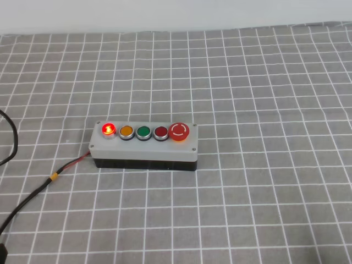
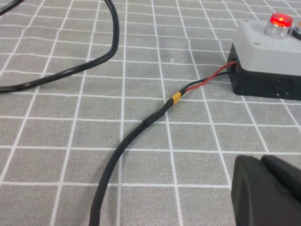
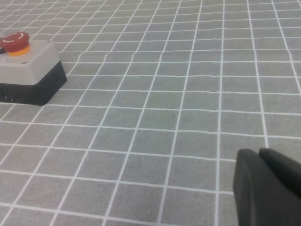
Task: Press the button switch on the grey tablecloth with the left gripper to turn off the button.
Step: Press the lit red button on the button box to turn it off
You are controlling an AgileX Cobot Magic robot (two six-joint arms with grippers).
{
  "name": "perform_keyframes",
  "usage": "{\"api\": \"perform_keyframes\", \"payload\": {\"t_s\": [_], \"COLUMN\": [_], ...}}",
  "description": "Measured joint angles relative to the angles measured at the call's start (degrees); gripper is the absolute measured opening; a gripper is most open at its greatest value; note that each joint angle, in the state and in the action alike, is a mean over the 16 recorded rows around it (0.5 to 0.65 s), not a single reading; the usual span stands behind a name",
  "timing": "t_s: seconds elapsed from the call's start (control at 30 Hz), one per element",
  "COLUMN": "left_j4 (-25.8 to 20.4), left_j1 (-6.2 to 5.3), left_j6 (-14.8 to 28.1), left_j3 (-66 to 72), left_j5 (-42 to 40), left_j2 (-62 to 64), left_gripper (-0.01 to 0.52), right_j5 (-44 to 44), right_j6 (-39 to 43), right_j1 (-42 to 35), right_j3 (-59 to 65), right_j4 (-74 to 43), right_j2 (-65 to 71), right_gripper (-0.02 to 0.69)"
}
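The button switch is a long light-grey box on a black base, lying on the grey tablecloth. The button is at the left end of the box's row and glows bright red. In the left wrist view the button shows at the top right, on the near end of the button switch. My left gripper is low at the bottom right, well short of the box, fingers pressed together on nothing. My right gripper is shut too, far right of the box. The tip of my left gripper just shows at the bottom left corner of the high view.
A red wire leaves the box's left end and joins a black cable with an orange band, running toward the front left. A second black cable loops at the far left. An orange, a green, a dark red and a big red mushroom button fill the row.
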Motion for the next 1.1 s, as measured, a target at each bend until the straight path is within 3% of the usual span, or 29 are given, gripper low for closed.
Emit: {"api": "perform_keyframes", "payload": {"t_s": [0.23,0.37,0.5,0.87,0.97,1.1], "left_j4": [0.8,4.82,13.58,46.83,52.38,55.95], "left_j1": [0.0,0.0,0.0,0.0,0.0,0.0], "left_j6": [0.0,0.0,0.0,0.0,-0.27,-1.46], "left_j3": [0.0,0.0,0.0,0.0,-0.01,-0.69], "left_j5": [-0.05,-0.85,-3.63,-18.29,-21.27,-23.06], "left_j2": [0.0,0.0,0.0,0.0,0.0,0.75], "left_gripper": [-0.003,-0.003,-0.004,-0.004,-0.004,-0.003], "right_j5": [0.0,0.0,0.0,0.0,0.0,0.0], "right_j6": [0.0,0.0,0.0,0.0,0.0,0.0], "right_j1": [0.0,0.0,0.0,0.0,0.0,0.0], "right_j3": [0.0,0.0,0.0,0.0,0.0,0.0], "right_j4": [0.0,0.0,0.0,0.0,0.0,0.0], "right_j2": [0.0,0.0,0.0,0.0,0.0,0.0], "right_gripper": [-0.016,-0.016,-0.016,-0.016,-0.016,-0.016]}}
